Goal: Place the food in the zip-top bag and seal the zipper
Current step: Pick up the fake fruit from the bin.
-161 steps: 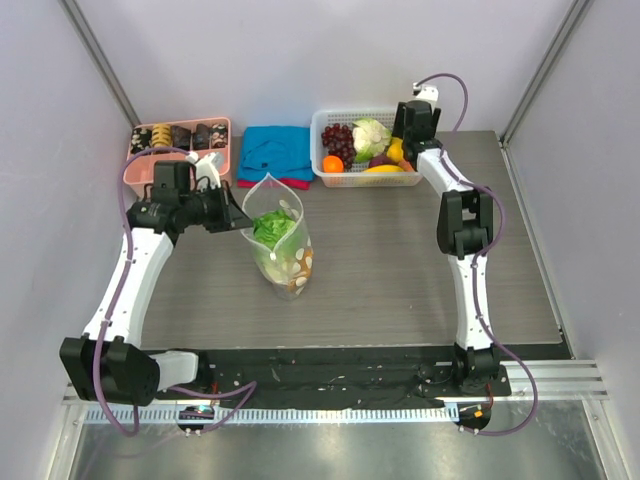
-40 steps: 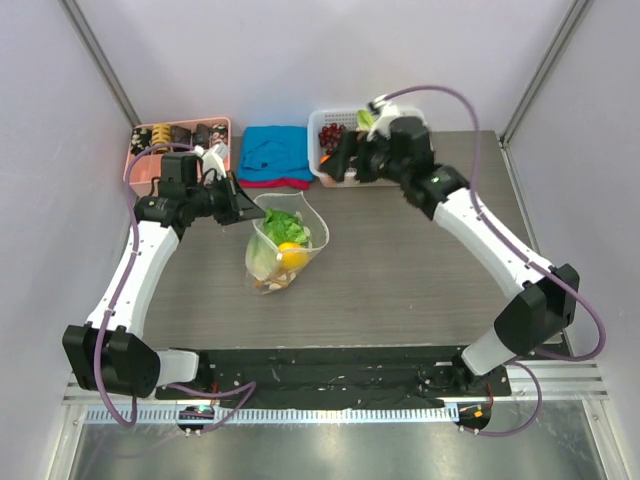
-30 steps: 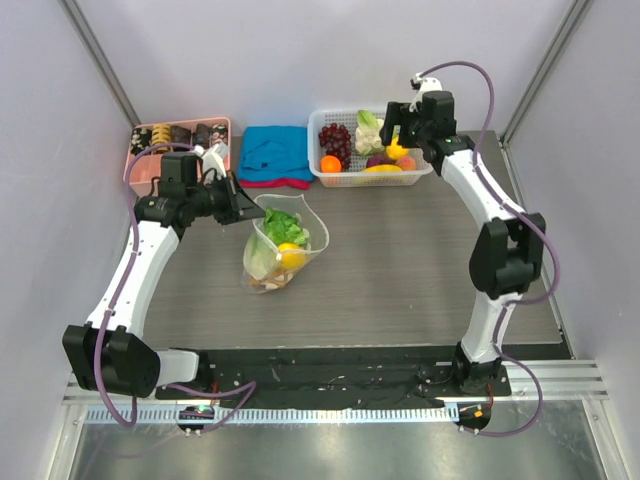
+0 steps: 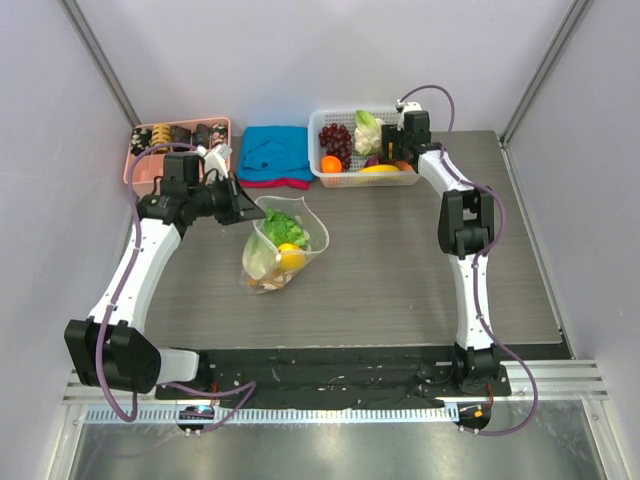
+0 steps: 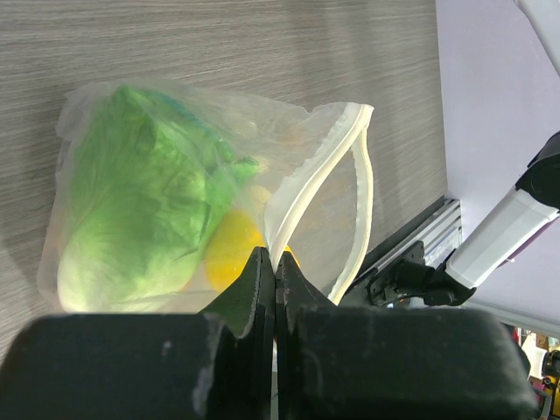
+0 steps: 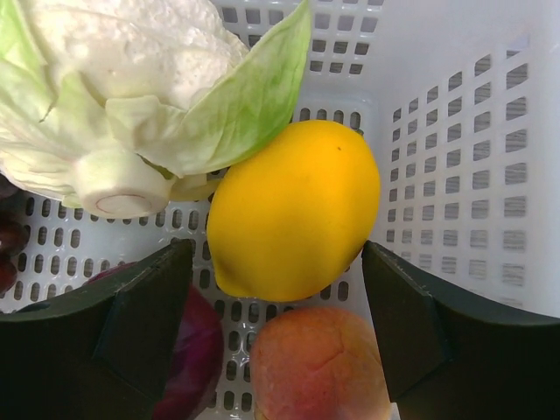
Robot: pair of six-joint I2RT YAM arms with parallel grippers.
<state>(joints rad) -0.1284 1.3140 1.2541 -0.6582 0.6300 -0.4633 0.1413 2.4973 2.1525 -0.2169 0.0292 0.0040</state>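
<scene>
Right gripper (image 6: 276, 262) spread astride yellow lemon (image 6: 293, 206) in basket (image 6: 464, 149), counter's (image 4: 400, 260) far edge. Centre before closing (round, may squirt out). Left gripper (image 5: 274, 262) clamped on zip-top bag (image 5: 262, 122) rim, toward left edge.

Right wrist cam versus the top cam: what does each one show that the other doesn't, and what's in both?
Only right wrist: the right gripper open, its fingers either side of a yellow lemon, with a peach-coloured fruit just below it.
Only top: the left gripper holding the rim of the zip-top bag, lettuce and a yellow fruit inside it, plus the blue cloth and pink tray.
Both: the white basket and the cauliflower.
</scene>
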